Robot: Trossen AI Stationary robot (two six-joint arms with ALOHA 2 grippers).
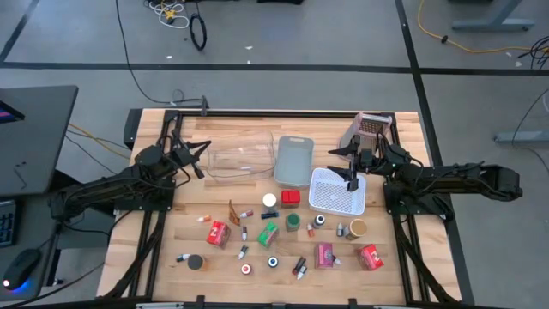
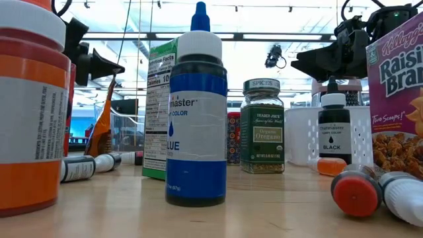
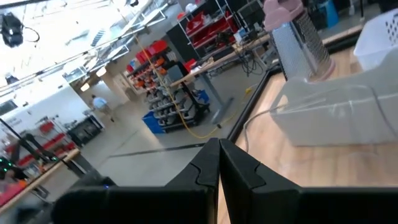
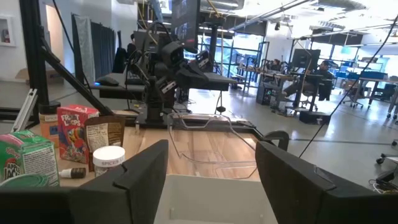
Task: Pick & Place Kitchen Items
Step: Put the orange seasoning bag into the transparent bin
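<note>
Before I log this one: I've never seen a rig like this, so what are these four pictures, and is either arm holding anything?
Two dark robot arms work at a wooden table. One picture looks straight down, one looks level across the tabletop, and one comes from each arm's wrist. The left gripper hangs shut and empty by the clear bin. The right gripper is open and empty above the white perforated bin; a grey bin sits between the two. Small kitchen items lie scattered in front: a blue food colouring bottle, an oregano jar, a Raisin Bran box.
</note>
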